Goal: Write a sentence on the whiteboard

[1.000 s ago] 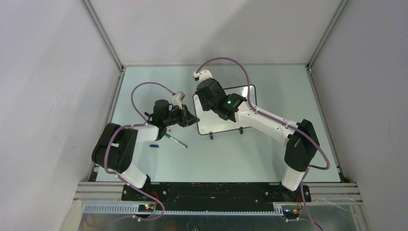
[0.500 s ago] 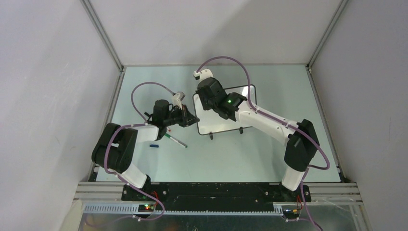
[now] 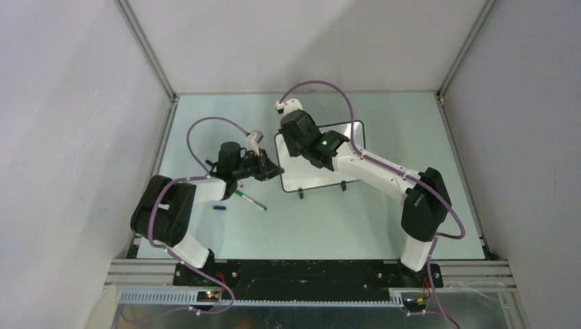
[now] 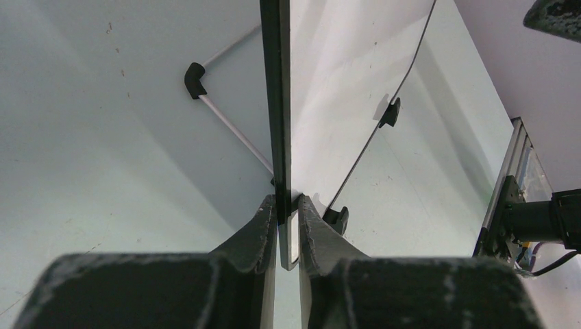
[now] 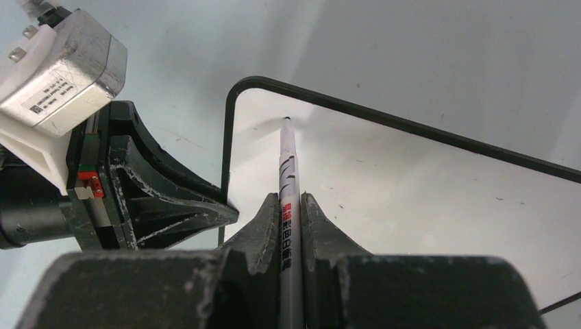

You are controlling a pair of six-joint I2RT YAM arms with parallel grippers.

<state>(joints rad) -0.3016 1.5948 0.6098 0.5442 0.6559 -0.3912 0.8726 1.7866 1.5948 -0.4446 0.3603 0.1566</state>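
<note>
White and shiny, the whiteboard (image 3: 312, 179) sits near the middle of the pale green table (image 3: 384, 137), a bit closer to the far edge. Two small black feet stick out at its near side. The left gripper (image 4: 288, 205) is pinched tight on the board's left edge, with the thin black frame squeezed between its two fingers. The right gripper (image 5: 291, 202) is clenched around a grey marker (image 5: 288, 157). The marker's tip points at the board's far left corner, but I cannot tell if it touches. By the left arm, toward the table's left edge, lie a thin pen (image 3: 250, 201) and a small blue cap (image 3: 219, 206).
</note>
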